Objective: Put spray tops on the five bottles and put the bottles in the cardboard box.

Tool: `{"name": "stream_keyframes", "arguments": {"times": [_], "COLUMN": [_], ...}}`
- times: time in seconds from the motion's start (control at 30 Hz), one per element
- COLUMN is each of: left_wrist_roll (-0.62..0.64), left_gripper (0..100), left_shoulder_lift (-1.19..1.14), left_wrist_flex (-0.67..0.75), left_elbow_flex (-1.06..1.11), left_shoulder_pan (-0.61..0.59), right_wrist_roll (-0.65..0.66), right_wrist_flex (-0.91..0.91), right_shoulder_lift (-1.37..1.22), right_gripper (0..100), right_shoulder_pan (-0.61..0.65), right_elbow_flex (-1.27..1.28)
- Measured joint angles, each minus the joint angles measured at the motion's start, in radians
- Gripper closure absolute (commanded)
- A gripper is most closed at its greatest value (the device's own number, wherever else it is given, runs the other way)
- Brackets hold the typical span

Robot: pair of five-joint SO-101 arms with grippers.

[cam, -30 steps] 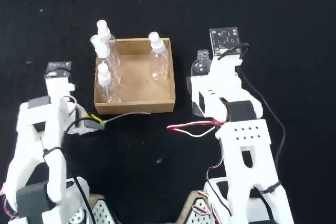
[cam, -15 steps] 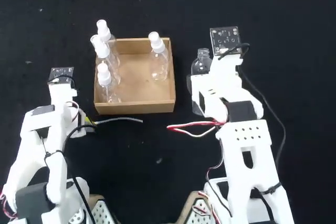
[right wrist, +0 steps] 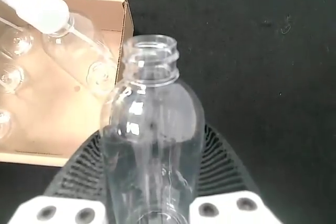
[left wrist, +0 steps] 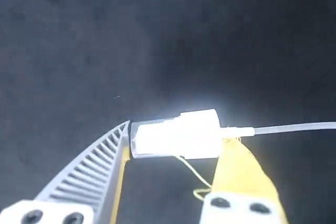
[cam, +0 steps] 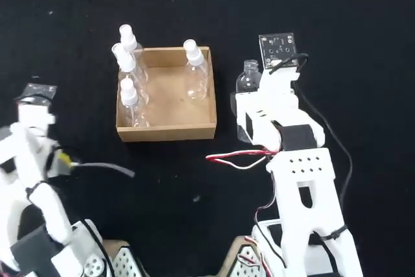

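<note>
left hand point(left wrist: 178, 142) pinches the last spray top point(left wrist: 176, 134), right hand point(right wrist: 152, 182) clamps the open bottle point(right wrist: 152, 124); next, lay spray top down to regrip it.

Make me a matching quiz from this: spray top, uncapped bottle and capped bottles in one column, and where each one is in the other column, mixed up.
1. spray top
2. uncapped bottle
3. capped bottles

A. standing in the box
B. held by the left gripper
C. held by the right gripper

Pairs: 1-B, 2-C, 3-A.
</note>
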State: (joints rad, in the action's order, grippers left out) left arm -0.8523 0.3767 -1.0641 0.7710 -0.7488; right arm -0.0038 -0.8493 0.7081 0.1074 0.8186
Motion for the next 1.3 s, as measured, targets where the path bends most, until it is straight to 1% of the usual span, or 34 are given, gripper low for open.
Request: {"name": "stream_keyframes", "arguments": {"times": [0.03, 0.1, 0.17, 0.23, 0.27, 0.37, 0.43, 0.53, 0.6, 0.67, 0.77, 0.9, 0.93, 0.97, 1.03, 1.17, 1.23, 1.3], "left_wrist_roll": [-0.064, -0.176, -0.239, -0.253, -0.258, -0.235, -0.161, -0.029, 0.075, 0.213, 0.505, 0.950, 1.048, 1.119, 1.183, 1.212, 1.214, 1.218], "left_gripper": [95, 88, 80, 73, 72, 72, 72, 72, 72, 72, 72, 72, 72, 72, 72, 73, 78, 88], "left_shoulder_lift": [0.000, 0.000, -0.009, -0.021, -0.026, -0.028, -0.028, -0.028, -0.028, -0.035, -0.078, -0.143, -0.161, -0.183, -0.232, -0.319, -0.350, -0.364], "left_wrist_flex": [-0.011, -0.020, -0.021, -0.012, -0.008, -0.009, -0.040, -0.143, -0.178, -0.190, -0.201, -0.204, -0.204, -0.195, -0.167, -0.120, -0.114, -0.110], "left_elbow_flex": [-0.006, -0.008, -0.008, -0.008, -0.008, -0.015, -0.069, -0.164, -0.192, -0.195, -0.192, -0.153, -0.140, -0.129, -0.114, -0.114, -0.114, -0.115], "left_shoulder_pan": [-0.021, -0.052, -0.063, -0.063, -0.063, -0.074, -0.078, -0.095, -0.112, -0.144, -0.189, -0.181, -0.180, -0.169, -0.138, -0.124, -0.118, -0.117], "right_wrist_roll": [0.000, 0.000, 0.000, 0.000, 0.000, 0.000, 0.000, 0.000, 0.000, 0.002, 0.000, 0.000, 0.000, 0.000, 0.000, 0.000, 0.000, 0.000], "right_wrist_flex": [0.000, 0.000, 0.000, 0.000, 0.000, 0.000, 0.000, 0.000, 0.000, 0.000, 0.000, 0.000, 0.000, 0.000, 0.000, 0.000, 0.000, 0.000], "right_shoulder_lift": [0.000, 0.000, 0.000, 0.000, 0.000, 0.000, 0.000, 0.002, 0.002, 0.002, 0.002, 0.002, 0.002, 0.002, 0.002, 0.002, 0.002, 0.002], "right_gripper": [98.8, 98.8, 98.8, 98.8, 98.8, 98.8, 98.8, 98.8, 98.8, 98.8, 98.8, 98.8, 98.8, 98.8, 98.8, 98.8, 98.8, 98.8], "right_shoulder_pan": [0.000, 0.000, 0.000, 0.000, 0.000, 0.000, 0.005, 0.037, 0.068, 0.095, 0.117, 0.123, 0.121, 0.121, 0.124, 0.124, 0.124, 0.124], "right_elbow_flex": [0.000, 0.000, 0.000, 0.000, 0.005, 0.012, 0.023, 0.023, 0.028, 0.043, 0.049, 0.049, 0.049, 0.049, 0.049, 0.049, 0.049, 0.049]}}
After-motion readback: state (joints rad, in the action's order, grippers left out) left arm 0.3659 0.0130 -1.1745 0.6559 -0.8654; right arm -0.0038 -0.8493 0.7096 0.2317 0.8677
